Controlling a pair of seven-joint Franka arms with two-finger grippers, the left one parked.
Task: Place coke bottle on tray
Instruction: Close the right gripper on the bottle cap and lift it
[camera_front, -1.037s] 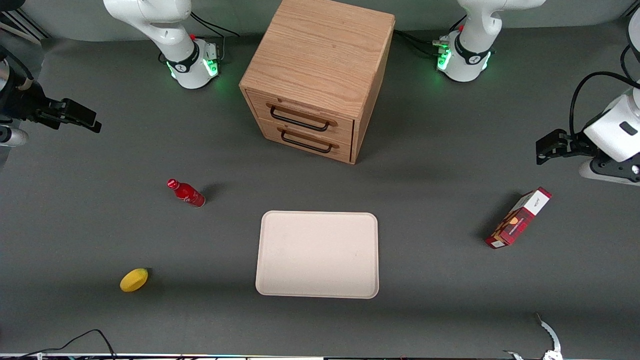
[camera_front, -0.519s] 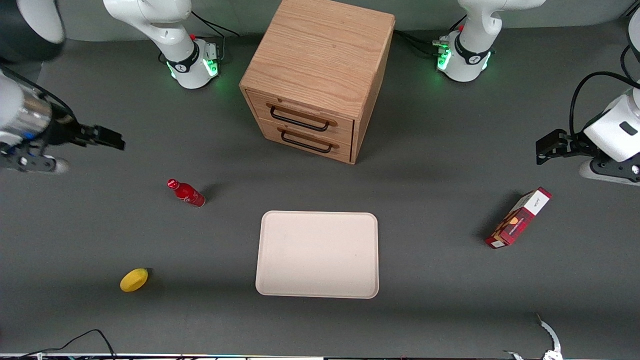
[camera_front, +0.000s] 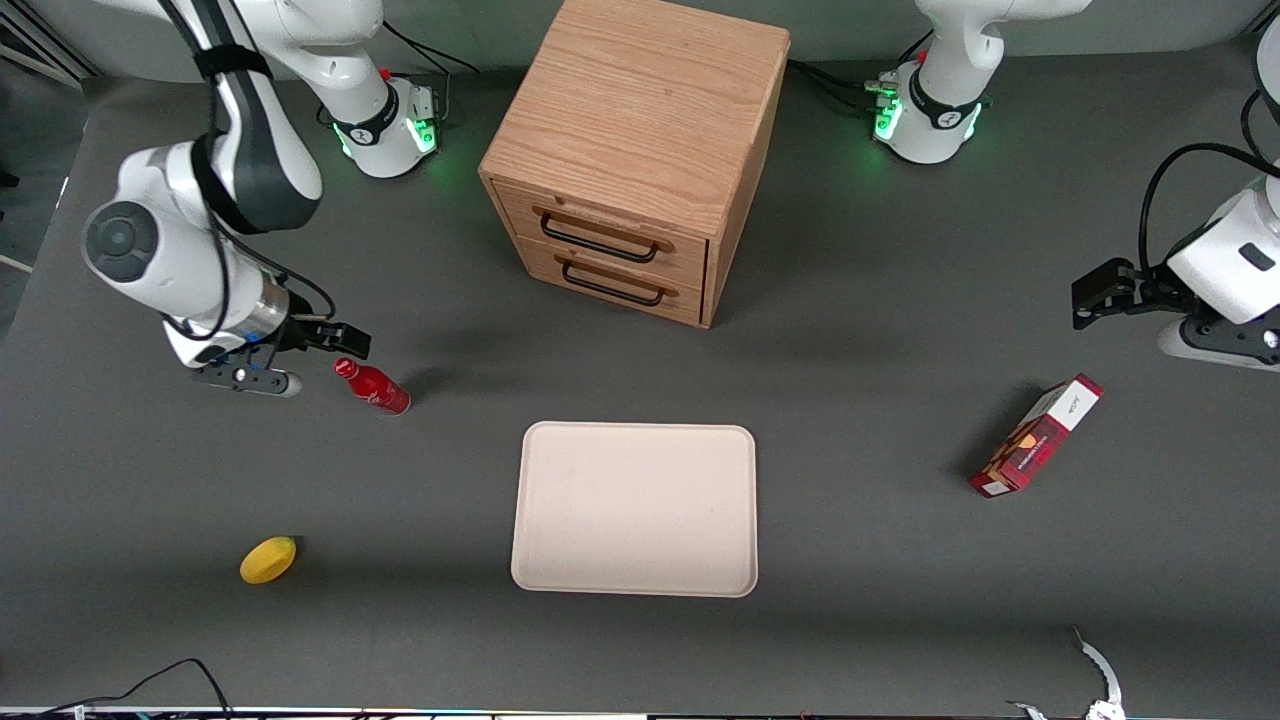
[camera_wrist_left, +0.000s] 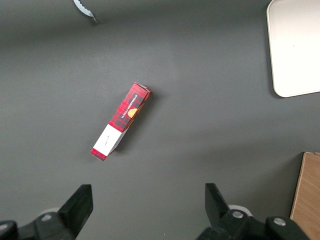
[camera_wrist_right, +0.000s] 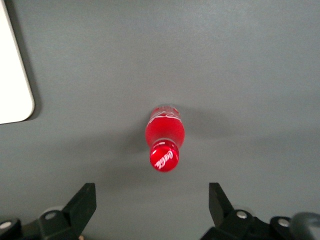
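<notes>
The coke bottle is small, glossy red with a red cap, and stands upright on the grey table toward the working arm's end. In the right wrist view I look down on its cap and its white script. My gripper hangs well above the bottle's cap, open and empty; in the right wrist view its two dark fingers stand wide apart with the bottle a little ahead of the gap. The cream-beige tray lies flat near the table's middle; its rounded corner shows in the right wrist view.
A wooden two-drawer cabinet stands farther from the camera than the tray. A yellow lemon lies nearer the camera than the bottle. A red-and-white box lies toward the parked arm's end and also shows in the left wrist view.
My arm has swung in from the table's edge toward the bottle and lowered, so the gripper now hangs well above the bottle's cap. The bottle, tray and other things have not moved.
</notes>
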